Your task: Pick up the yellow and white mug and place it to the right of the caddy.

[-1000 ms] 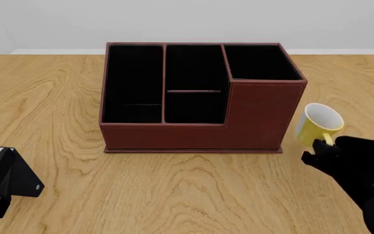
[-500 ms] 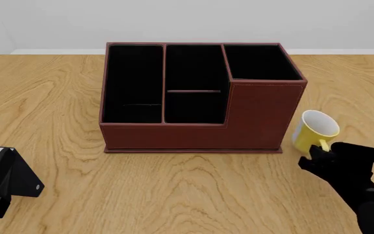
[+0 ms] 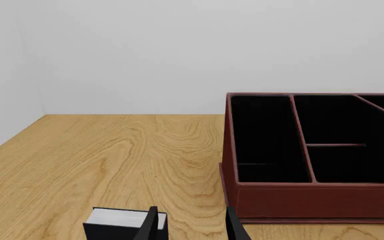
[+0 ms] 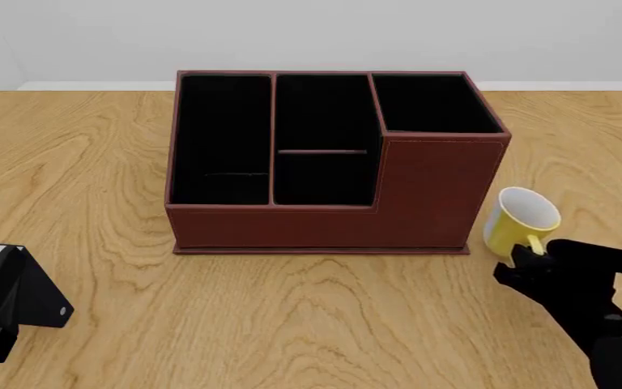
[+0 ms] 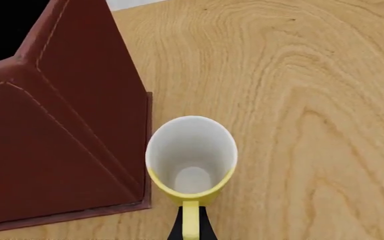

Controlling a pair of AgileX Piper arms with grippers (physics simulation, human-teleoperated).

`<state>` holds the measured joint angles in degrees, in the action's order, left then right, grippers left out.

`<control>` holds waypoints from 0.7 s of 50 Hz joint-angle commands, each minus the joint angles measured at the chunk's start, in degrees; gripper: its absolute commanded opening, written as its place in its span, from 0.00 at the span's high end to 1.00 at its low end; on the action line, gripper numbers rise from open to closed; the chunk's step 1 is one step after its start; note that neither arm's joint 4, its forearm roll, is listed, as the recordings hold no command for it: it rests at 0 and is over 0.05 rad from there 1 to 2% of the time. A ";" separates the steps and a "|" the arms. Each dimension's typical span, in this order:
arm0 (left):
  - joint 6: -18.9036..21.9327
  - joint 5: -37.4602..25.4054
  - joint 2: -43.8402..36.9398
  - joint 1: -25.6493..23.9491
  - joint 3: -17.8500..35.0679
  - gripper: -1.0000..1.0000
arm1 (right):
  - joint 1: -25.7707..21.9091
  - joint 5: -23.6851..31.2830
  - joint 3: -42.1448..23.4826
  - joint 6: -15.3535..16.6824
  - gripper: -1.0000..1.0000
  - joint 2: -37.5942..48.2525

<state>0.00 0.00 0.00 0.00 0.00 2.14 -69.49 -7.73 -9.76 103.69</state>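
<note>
The yellow and white mug (image 4: 521, 219) stands upright just right of the caddy (image 4: 322, 162), by its front right corner. From above, the mug (image 5: 192, 160) shows its white inside, a narrow gap away from the caddy's reddish-brown wall (image 5: 58, 130). My right gripper (image 4: 534, 258) is shut on the mug's yellow handle, which its dark fingertips (image 5: 176, 229) flank. Whether the mug rests on the table I cannot tell. My left gripper (image 4: 9, 300) sits low at the front left, far from the mug, open and with nothing in it. The left wrist view shows the caddy (image 3: 312, 150) ahead.
The wooden table (image 4: 322, 316) runs out in front of and left of the caddy. A white wall lies behind the far edge. A small dark block with a pale top (image 3: 122, 222) shows beside my left gripper's fingers (image 3: 153, 225).
The right gripper has carried the mug down and slightly left, closer to the table beside the caddy's front right corner. The left arm has not moved.
</note>
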 commanded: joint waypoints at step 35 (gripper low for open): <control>0.00 0.00 0.00 0.00 0.00 0.00 | -0.08 -0.38 -0.59 -1.48 0.00 2.38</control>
<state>0.00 0.00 0.00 0.00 0.00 2.14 -69.88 -8.39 -11.13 105.80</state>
